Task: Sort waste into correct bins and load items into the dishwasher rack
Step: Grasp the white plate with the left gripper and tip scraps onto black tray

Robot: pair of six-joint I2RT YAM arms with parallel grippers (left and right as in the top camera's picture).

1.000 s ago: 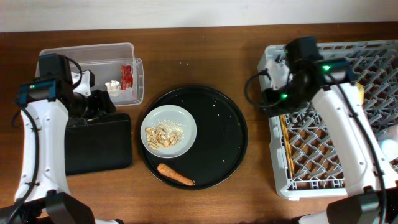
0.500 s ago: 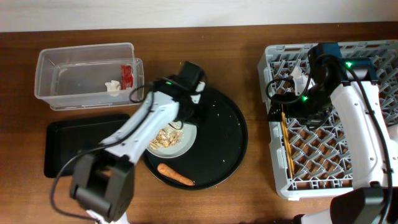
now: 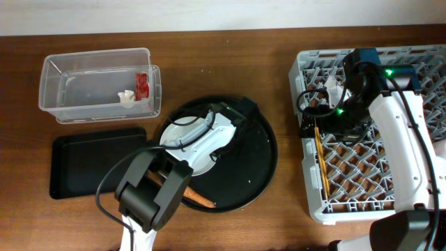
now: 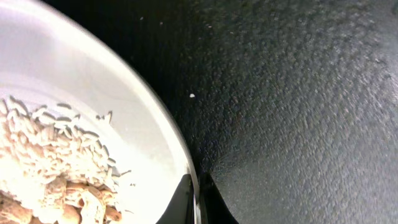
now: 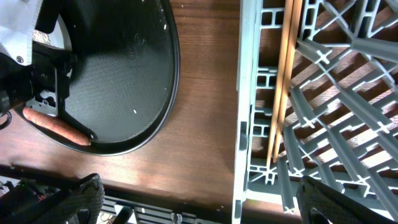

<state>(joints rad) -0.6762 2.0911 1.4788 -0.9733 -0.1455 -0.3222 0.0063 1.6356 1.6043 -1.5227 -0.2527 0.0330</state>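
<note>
My left gripper (image 4: 199, 202) is shut on the right rim of the round grey plate (image 4: 124, 124), one finger on each side of the edge. Rice and beige nut-shell scraps (image 4: 43, 162) are piled on the plate. From overhead, the left arm covers most of the plate (image 3: 173, 139), which rests on the round black tray (image 3: 258, 153). The orange carrot (image 3: 202, 201) lies at the tray's front edge. My right gripper (image 5: 208, 199) stands wide open and holds nothing, above the left edge of the dishwasher rack (image 3: 376, 125). The chopsticks (image 5: 283, 81) lie in the rack.
At the back left stands the clear tub (image 3: 97, 84), holding the red wrapper (image 3: 141, 85) and the white paper (image 3: 126, 97). The flat black tray (image 3: 97, 164) lies in front of it. A strip of bare wood separates the round tray from the rack.
The left arm swung from the tub to the plate, reached its right edge and shut on the rim. The right gripper opened wide and moved slightly right over the rack.
</note>
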